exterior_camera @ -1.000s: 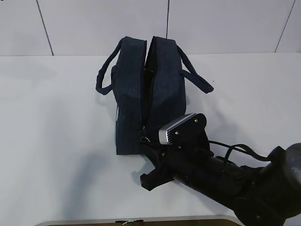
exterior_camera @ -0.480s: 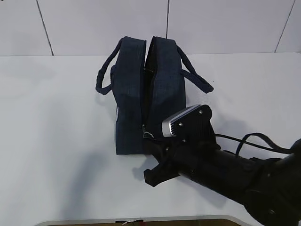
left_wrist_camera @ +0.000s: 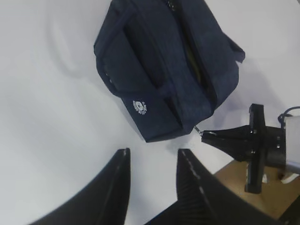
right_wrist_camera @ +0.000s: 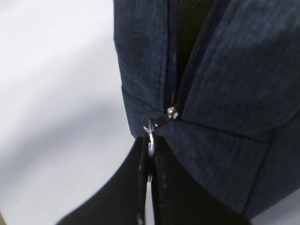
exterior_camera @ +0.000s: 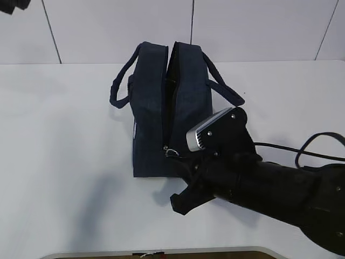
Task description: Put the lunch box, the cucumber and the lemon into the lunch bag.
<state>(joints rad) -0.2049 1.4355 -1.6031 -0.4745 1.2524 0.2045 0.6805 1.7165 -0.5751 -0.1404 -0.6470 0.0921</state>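
The dark navy lunch bag (exterior_camera: 161, 108) stands on the white table with its top zipper open along the middle. It also shows in the left wrist view (left_wrist_camera: 164, 70) and the right wrist view (right_wrist_camera: 225, 70). My right gripper (right_wrist_camera: 151, 149) is shut on the zipper's metal ring pull (right_wrist_camera: 150, 136) at the bag's near end (exterior_camera: 171, 152). My left gripper (left_wrist_camera: 152, 157) is open and empty, high above the table to the bag's left. The lunch box, the cucumber and the lemon are out of view. A yellowish strip shows in the bag's gap (left_wrist_camera: 197, 65); I cannot tell what it is.
The bag's two loop handles hang out to the left (exterior_camera: 117, 89) and right (exterior_camera: 226, 89). The right arm (exterior_camera: 269, 183) lies over the table's near right part. The table's front edge (exterior_camera: 161, 252) is close, with brown floor beyond it (left_wrist_camera: 243, 187).
The right arm has shifted a little right and up, still gripping the ring pull. A dark part of the left arm has come into the top left corner.
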